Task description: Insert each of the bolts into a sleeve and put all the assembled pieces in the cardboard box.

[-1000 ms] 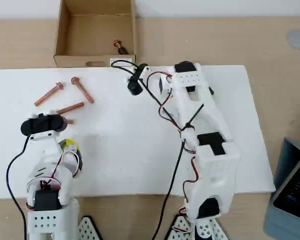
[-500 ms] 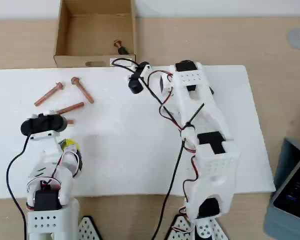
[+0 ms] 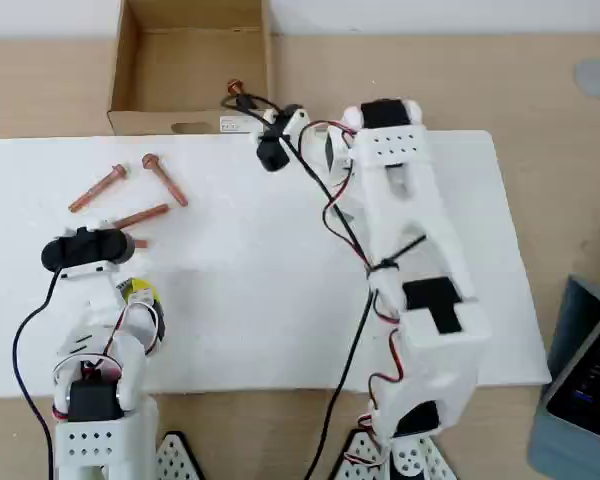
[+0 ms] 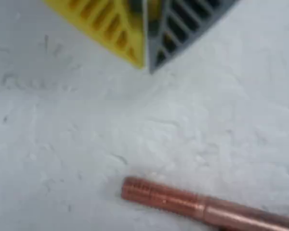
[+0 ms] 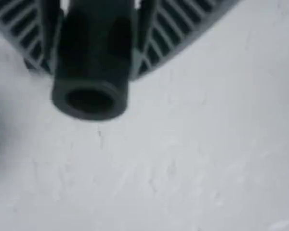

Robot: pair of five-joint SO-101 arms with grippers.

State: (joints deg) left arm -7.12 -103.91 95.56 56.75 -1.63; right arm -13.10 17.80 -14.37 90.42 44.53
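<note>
Black tubular plastic sleeve [image 5: 90,67] is clamped in the right pincer [image 5: 94,43], open end outward, low over the white foam sheet [image 3: 280,300] near its far edge, beside the open brown cardboard box [image 3: 120,60]. We judge it's held that way so a bolt can slide in. Four copper-coloured threaded metal bolts [image 3: 165,178] lie loose toward the sheet's far left corner. Left pincer [image 4: 145,57] is clenched on nothing, tips above one bolt's threaded end [image 4: 159,196]; we think it's lining up a pick. Another bolt head [image 3: 237,90] shows at the box's near right corner.
</note>
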